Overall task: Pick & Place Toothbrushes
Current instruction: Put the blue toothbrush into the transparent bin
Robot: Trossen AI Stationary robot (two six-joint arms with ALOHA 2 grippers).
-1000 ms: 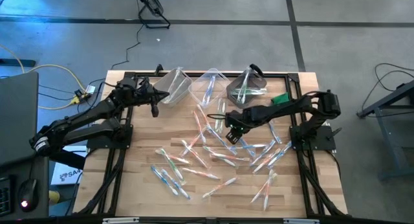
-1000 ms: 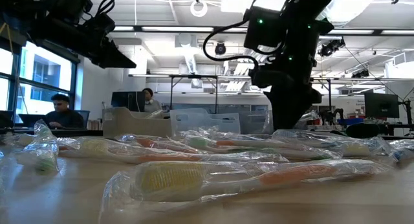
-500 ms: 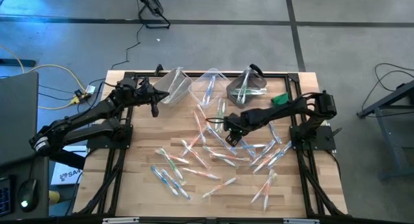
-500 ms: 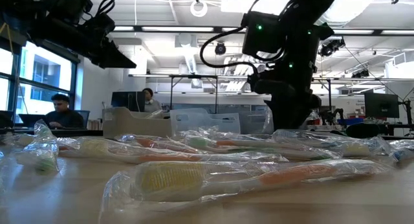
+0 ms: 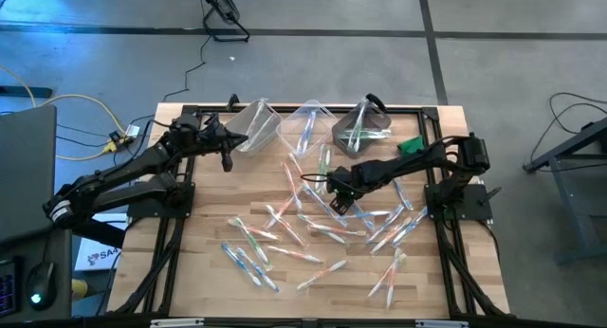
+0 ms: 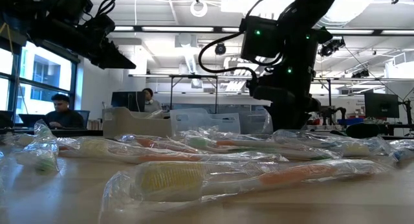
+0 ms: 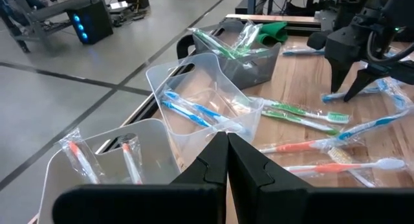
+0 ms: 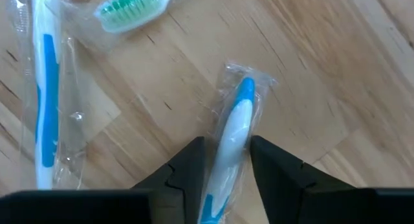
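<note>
Many wrapped toothbrushes (image 5: pixel 313 224) lie scattered on the wooden table, with orange, blue or green handles. My right gripper (image 5: pixel 334 191) is open and low over the table's middle. In the right wrist view its fingers (image 8: pixel 191 166) stand on either side of a blue-and-white wrapped toothbrush (image 8: pixel 237 123), which lies flat on the wood. Whether they touch it, I cannot tell. My left gripper (image 5: pixel 228 155) hangs shut beside the leftmost bin, holding nothing; its shut fingers (image 7: pixel 226 146) show to the right of that bin in the left wrist view.
Two clear bins and a dark grey one stand along the far edge: the left one (image 7: pixel 97 160) holds orange brushes, the middle one (image 7: pixel 194 98) blue ones, the right one (image 7: pixel 249 52) green ones. A small green object (image 5: pixel 411 145) lies near the right bin. People sit beyond the table (image 6: pixel 61 111).
My right gripper has sunk lower toward the toothbrushes. The toothbrushes lie as they did before.
</note>
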